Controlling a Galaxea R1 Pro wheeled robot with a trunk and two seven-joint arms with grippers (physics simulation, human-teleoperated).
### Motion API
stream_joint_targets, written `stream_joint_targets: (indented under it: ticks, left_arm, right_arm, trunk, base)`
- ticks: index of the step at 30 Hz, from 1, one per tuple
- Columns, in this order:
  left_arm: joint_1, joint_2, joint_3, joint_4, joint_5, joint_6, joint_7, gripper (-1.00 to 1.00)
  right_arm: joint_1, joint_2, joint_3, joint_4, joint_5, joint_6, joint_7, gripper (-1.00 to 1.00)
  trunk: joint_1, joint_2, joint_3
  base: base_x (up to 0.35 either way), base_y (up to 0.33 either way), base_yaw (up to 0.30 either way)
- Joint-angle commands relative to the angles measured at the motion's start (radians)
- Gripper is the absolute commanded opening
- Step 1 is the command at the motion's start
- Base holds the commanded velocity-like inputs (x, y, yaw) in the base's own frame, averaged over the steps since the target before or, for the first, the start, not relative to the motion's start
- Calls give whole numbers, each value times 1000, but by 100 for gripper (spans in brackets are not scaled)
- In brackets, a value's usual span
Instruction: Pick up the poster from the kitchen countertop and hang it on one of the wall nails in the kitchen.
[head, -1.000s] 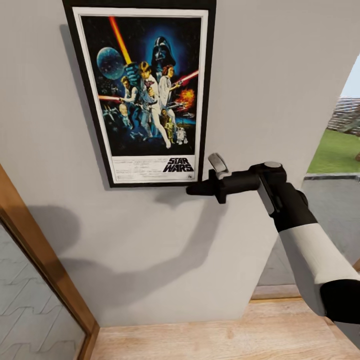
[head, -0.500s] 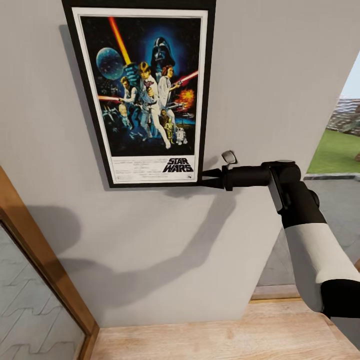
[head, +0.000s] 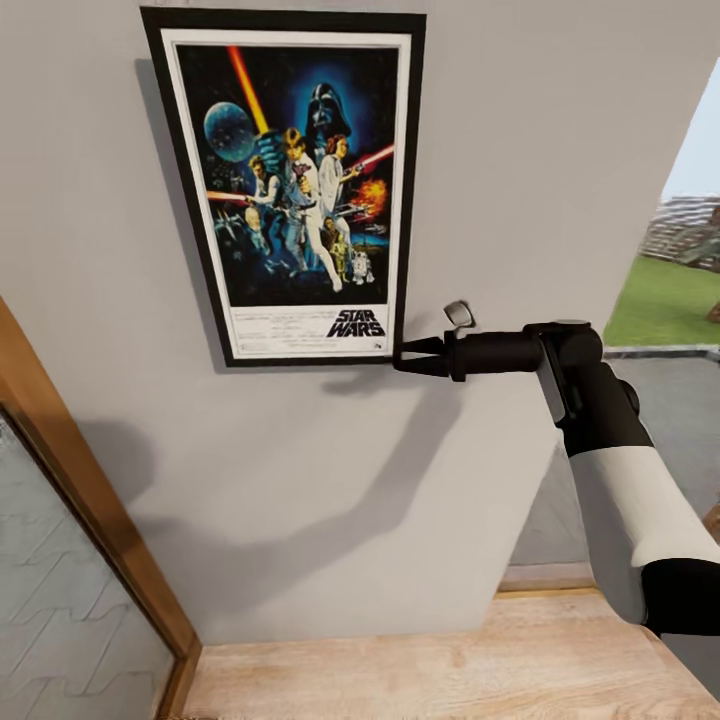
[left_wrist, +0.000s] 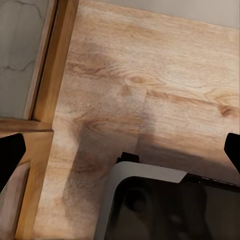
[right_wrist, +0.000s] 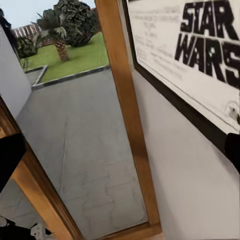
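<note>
The poster (head: 295, 190) hangs flat against the grey wall (head: 520, 180), its top edge near the upper edge of the head view, tilted slightly so its lower end leans toward 5 o'clock. No nail can be made out; presumably the frame hides it.

The right gripper (head: 403, 356) sits at the poster's 5 o'clock corner, fingertips touching or just beside the black frame. Its jaws stand apart: in the right wrist view one dark finger (right_wrist: 10, 155) and the other are at opposite edges, with the frame corner and the title lettering between and beyond them. So nothing is clamped.

Judging by this, the hanging looks done and the step in hand is the let-go. To do it well, draw the arm straight back toward 3 o'clock, away from the frame, without brushing the corner, since a nudge could swing the poster or lift it off its peg.

The left gripper (left_wrist: 120, 150) points at the wooden floor (left_wrist: 150, 65), fingers wide apart, holding nothing.
</note>
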Motion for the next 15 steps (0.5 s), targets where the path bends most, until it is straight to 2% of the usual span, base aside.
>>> stream_joint_targets:
  ticks: [1,7,11,12,13,15]
  left_arm:
    - [0,-1,5,-1,1,0,-8,100]
    - [0,-1,5,-1,1,0,-8,100]
    - [0,0,5,-2,1,0,-9,100]
    - [0,0,5,-2,2,0,-9,100]
    - [0,1,5,-2,3,-1,-9,100]
    - [0,1,5,-1,3,-1,-10,100]
  right_arm:
    - [-1,-1,2,0,-2,10,2,100]
    - [0,-1,2,0,-3,11,3,100]
    - [109,-2,1,-44,-7,9,13,100]
    - [183,-2,0,-86,-8,-16,14,100]
    - [400,-3,-4,-157,-7,-121,12,100]
    - [469,-4,-21,-163,-7,-151,12,100]
  trunk:
    - [0,-2,-2]
    - [0,-2,-2]
    - [0,-2,-2]
    - [0,-2,-2]
    - [0,-2,-2]
    - [0,-2,-2]
  base:
    - [-154,0,0]
    - [-252,0,0]
    - [-44,0,0]
    - [-11,0,0]
    - [-2,0,0]
    - [-2,0,0]
